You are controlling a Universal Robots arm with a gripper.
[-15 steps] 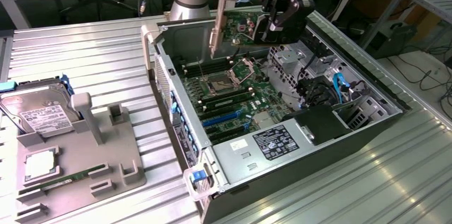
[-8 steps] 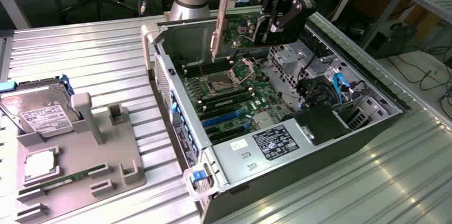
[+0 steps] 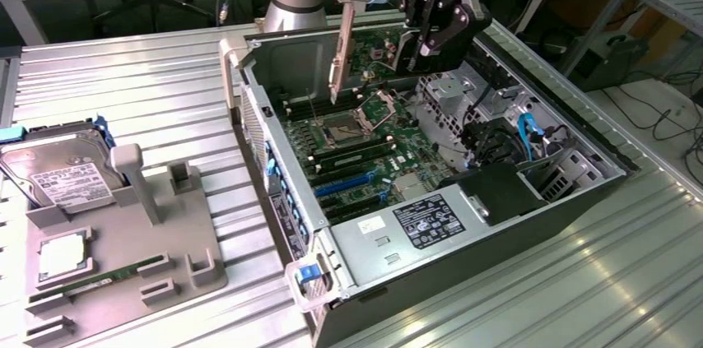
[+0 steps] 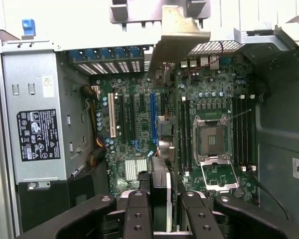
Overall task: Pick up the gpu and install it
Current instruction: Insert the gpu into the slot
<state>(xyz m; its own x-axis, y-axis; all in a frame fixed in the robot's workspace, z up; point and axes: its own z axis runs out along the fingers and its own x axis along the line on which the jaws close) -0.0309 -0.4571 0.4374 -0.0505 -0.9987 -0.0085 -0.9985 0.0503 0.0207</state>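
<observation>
Item: gpu, held edge-on between our fingers, silver bracket hanging off to one side of them over the open computer case. Risk, we judge: tilt in the grip could miss the blue slot on the motherboard. Gripper: narrowly parted, clamped on the card.

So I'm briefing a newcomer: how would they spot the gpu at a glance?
Start at the open computer case on the metal table. Above its motherboard hangs the black gripper, and the gpu is clamped in it, edge-on and upright. Its long silver end bracket sets it apart from the RAM stick and hard drive left on the grey holder.
</observation>
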